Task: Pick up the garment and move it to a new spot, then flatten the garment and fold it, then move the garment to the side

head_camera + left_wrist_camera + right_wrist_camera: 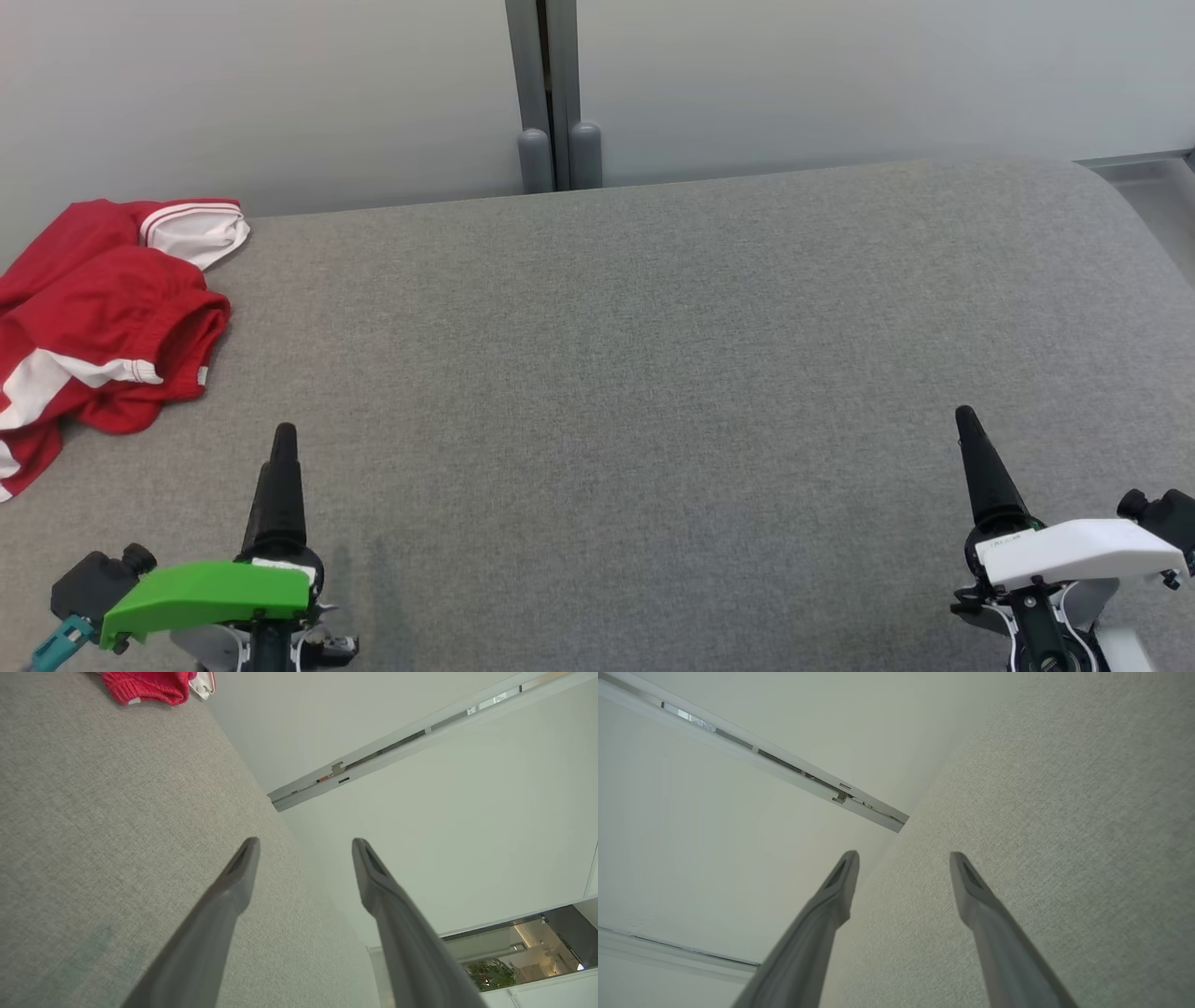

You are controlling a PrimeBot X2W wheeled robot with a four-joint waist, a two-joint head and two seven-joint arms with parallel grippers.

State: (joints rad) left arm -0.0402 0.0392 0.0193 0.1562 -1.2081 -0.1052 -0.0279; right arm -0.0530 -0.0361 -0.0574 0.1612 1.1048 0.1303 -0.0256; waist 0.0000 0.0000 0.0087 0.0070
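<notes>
A crumpled red garment (98, 317) with white stripes and a white cuff lies at the far left of the grey fabric surface (653, 373). In the left wrist view the garment (149, 686) peeks in at the top left. My left gripper (283, 437), under a green cover, sits at the lower left, a short way below and right of the garment, apart from it. In its own wrist view the left gripper (303, 844) stands open and empty. My right gripper (966, 420), under a white cover, rests at the lower right. It too, the right gripper (903, 858), is open with nothing between its fingers.
A pale wall with a grey vertical post (551, 93) runs behind the surface. The surface's right end curves down near a grey ledge (1148, 177). Broad bare fabric stretches between the two grippers.
</notes>
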